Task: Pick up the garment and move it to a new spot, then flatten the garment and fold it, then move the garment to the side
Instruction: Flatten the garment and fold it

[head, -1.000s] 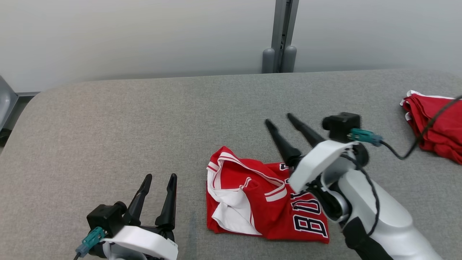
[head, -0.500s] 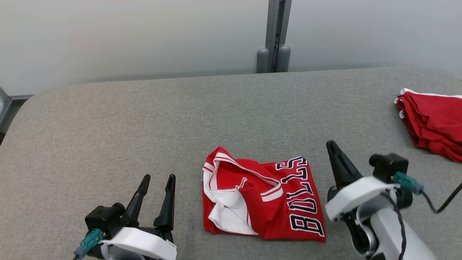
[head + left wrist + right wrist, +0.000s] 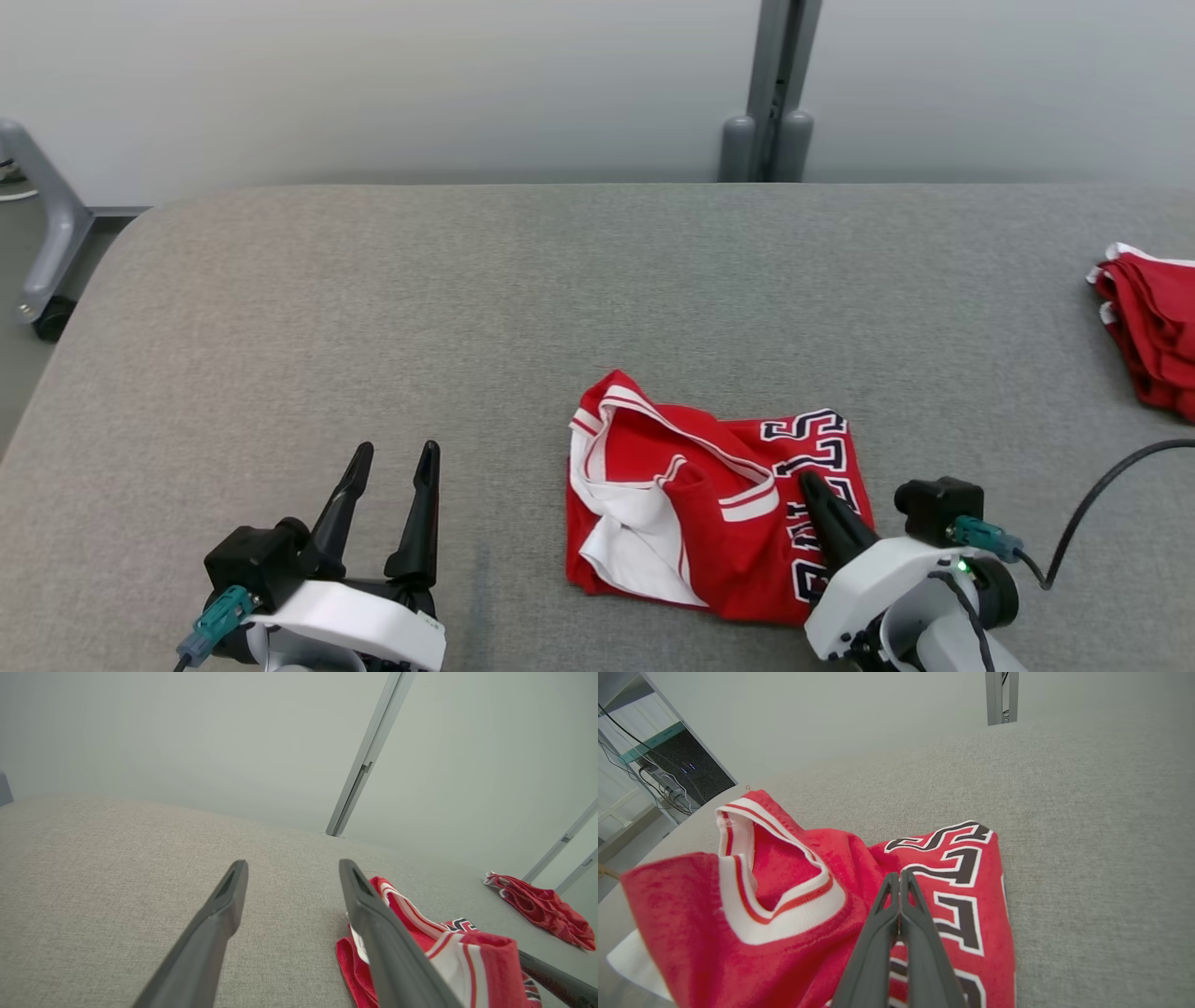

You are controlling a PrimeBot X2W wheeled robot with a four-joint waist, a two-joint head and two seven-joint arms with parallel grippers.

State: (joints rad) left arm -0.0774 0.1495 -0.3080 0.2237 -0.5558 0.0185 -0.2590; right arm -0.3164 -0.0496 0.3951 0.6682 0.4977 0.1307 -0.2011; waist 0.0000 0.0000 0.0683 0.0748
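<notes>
The garment, a red jersey with white trim and dark lettering, lies folded on the grey table, near the front and right of centre. My right gripper is shut, its fingers pressed together with nothing between them, over the lettered right part of the garment. The right wrist view shows my right gripper pointing along the letters. My left gripper stands open and empty at the lower left, well left of the garment. In the left wrist view my left gripper has the garment beside its right finger.
A pile of red cloth lies at the table's right edge, also in the left wrist view as red cloth. A grey post rises behind the table. A wheeled stand leg is off the left end. A black cable trails from my right wrist.
My right gripper has shut and drawn back from beyond the garment to low over its lettered right part. The head camera has shifted. The left arm and the garment stay put.
</notes>
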